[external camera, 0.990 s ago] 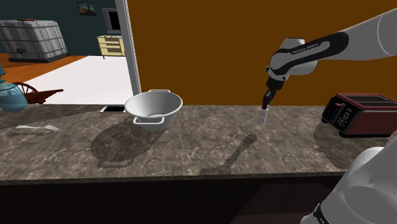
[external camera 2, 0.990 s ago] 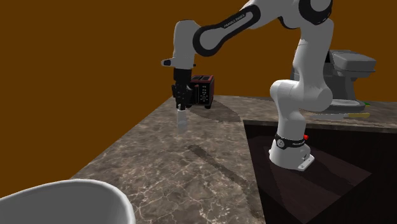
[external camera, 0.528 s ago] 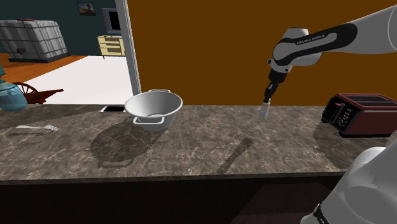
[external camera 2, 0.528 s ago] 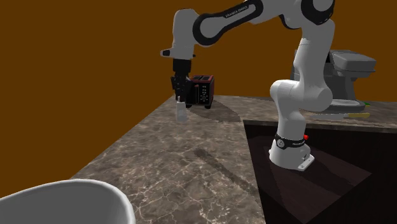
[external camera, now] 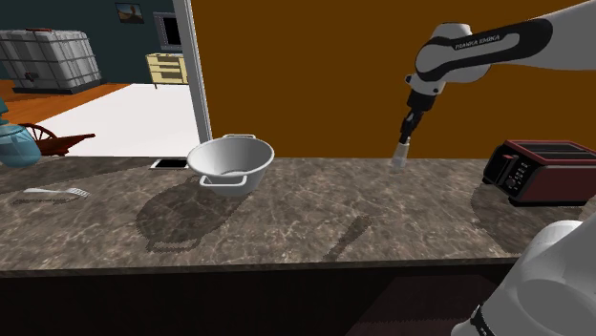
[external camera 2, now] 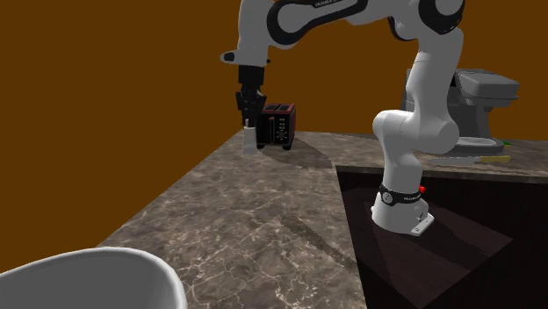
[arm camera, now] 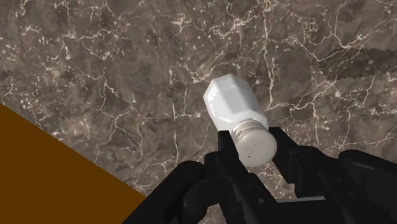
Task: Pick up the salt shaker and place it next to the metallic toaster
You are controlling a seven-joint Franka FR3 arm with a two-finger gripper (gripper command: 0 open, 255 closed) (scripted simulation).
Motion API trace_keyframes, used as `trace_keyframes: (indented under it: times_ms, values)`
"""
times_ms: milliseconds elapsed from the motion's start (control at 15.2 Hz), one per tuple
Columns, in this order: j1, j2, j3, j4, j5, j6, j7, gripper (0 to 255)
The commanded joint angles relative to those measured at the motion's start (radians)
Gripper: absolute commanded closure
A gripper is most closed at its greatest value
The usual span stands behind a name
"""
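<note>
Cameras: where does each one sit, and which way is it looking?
Shoulder view: beside the stand, looking down across the counter at the bowl and toaster; the arm reaches in from its right.
Second exterior view: beyond the bowl, looking along the counter toward the toaster; the whole arm and stand show.
Wrist view: on the hand, looking down at the counter; black fingers clasp the salt shaker.
Shared: both outside views show the salt shaker held above the counter.

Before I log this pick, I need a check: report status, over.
Gripper shut on salt shaker at its cap. Shaker held above counter, apart from toaster. Nothing between them; bowl lies the other way.
</note>
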State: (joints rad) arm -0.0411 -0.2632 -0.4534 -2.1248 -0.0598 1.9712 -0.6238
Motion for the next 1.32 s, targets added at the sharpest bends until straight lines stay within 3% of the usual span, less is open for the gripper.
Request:
trace_keyframes:
  times_ms: [0,1254]
  values:
    - [0.0,-0.004,0.002,0.023,-0.001,-0.027,0.002,255]
    - [0.01,0.012,0.014,0.293,0.011,-0.283,0.005,255]
